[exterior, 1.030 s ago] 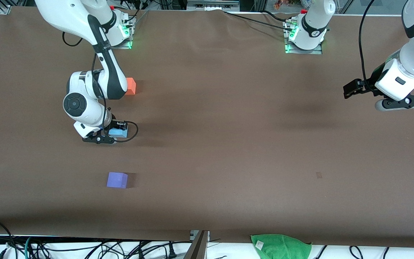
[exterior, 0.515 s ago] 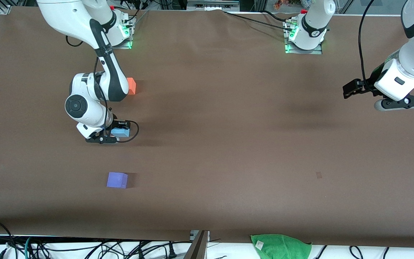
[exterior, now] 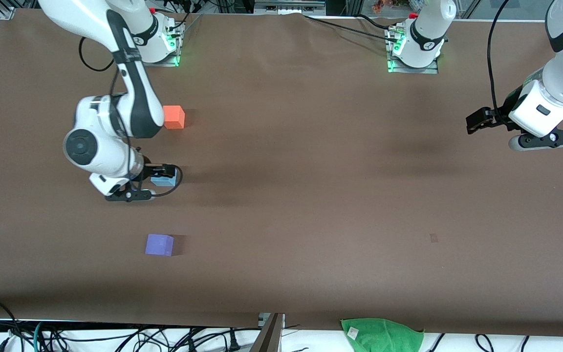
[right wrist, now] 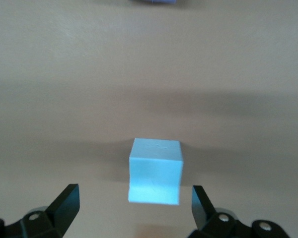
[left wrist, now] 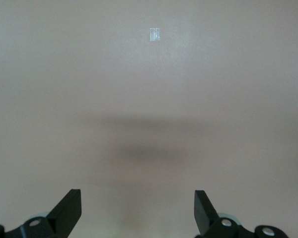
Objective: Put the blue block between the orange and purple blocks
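The blue block rests on the brown table, nearer to the front camera than the orange block and farther than the purple block, roughly in line with both. My right gripper is open and hangs just off the blue block, toward the right arm's end of the table. In the right wrist view the blue block lies free just ahead of the open right gripper, touching neither fingertip, and a sliver of the purple block shows. My left gripper waits open and empty over the left arm's end of the table.
A green cloth lies at the table's front edge. A small tape mark is on the table surface and also shows in the left wrist view. Cables hang below the front edge.
My right gripper has let go of the blue block and drawn away toward the right arm's end of the table. The orange block is now uncovered. The left arm has not moved.
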Available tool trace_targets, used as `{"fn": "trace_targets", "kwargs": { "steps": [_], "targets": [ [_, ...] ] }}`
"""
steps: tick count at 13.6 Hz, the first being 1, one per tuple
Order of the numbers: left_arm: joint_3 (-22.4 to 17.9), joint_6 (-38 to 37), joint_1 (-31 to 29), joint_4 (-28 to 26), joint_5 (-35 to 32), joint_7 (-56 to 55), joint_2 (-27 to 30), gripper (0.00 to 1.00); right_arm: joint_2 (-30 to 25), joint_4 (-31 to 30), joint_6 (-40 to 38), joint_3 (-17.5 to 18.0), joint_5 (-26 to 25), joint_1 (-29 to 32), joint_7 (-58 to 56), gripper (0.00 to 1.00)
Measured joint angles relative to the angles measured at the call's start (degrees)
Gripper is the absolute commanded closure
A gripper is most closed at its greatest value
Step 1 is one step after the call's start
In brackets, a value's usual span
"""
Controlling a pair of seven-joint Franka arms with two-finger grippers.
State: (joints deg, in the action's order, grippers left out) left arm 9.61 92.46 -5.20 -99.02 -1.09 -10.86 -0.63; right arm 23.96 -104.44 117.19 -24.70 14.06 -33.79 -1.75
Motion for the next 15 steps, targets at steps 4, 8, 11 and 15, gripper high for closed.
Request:
{"fn": "trace_targets", "kwargs": {
  "steps": [4,8,11,15],
  "targets": [
    [0.01,0.0,0.0,0.0,0.0,0.0,0.0,0.0,-0.68,11.24,-15.62,-4.41,-2.47,0.1,-3.96,0.0],
    [0.02,0.0,0.0,0.0,0.0,0.0,-0.02,0.0,-1.23,22.07,-28.74,-5.18,-4.89,0.06,-3.97,0.0],
    [0.03,0.0,0.0,0.0,0.0,0.0,-0.02,0.0,-2.91,26.28,-33.36,-4.56,-4.97,1.57,-3.9,0.0],
    [0.03,0.0,0.0,0.0,0.0,0.0,-0.02,0.0,-9.98,26.45,-37.67,12.15,-9.61,17.61,-3.89,0.0]
  ]
}}
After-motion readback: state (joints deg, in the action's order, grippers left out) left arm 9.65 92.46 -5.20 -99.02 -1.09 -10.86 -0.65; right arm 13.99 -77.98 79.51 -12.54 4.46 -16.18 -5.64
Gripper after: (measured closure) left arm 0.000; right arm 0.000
